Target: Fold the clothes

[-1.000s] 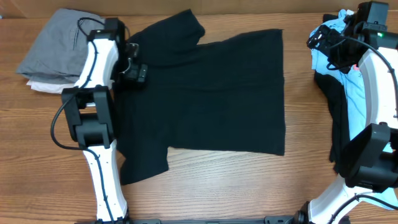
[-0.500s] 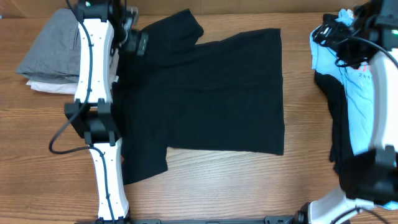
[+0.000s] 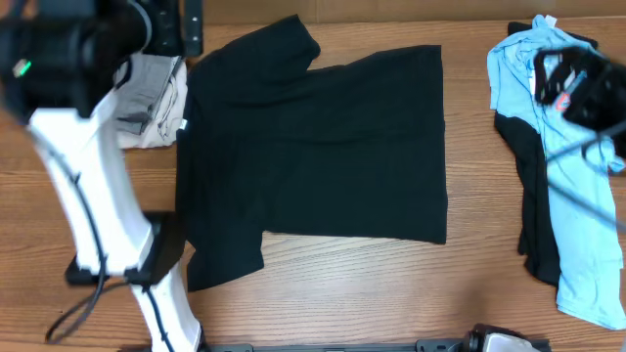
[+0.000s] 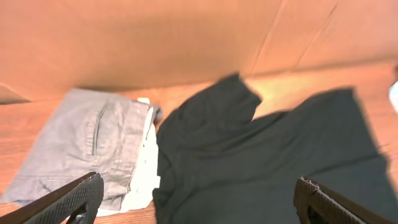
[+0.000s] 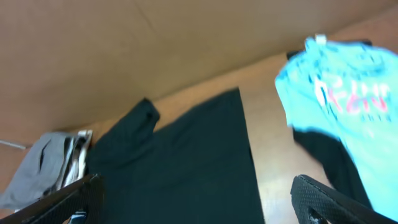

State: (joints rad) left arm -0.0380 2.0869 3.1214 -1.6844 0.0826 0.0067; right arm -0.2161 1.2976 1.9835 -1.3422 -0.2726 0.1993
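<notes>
Black T-shirt (image 3: pixel 313 147): spread flat on table (image 3: pixel 391 293), far sleeve rumpled. Left gripper (image 4: pixel 199 202), right gripper (image 5: pixel 196 199): jaws wide apart, empty, high above the cloth. Risk: an uneven pinch likely drags the shirt askew; the right one may snag the blue T-shirt (image 3: pixel 577 235) nearby.

The left arm (image 3: pixel 83 186) stands tall at the near left, its wrist high over the far left. The right arm (image 3: pixel 582 88) shows blurred at far right. The left gripper (image 4: pixel 199 202) and right gripper (image 5: pixel 199 199) have jaws wide apart, holding nothing.
</notes>
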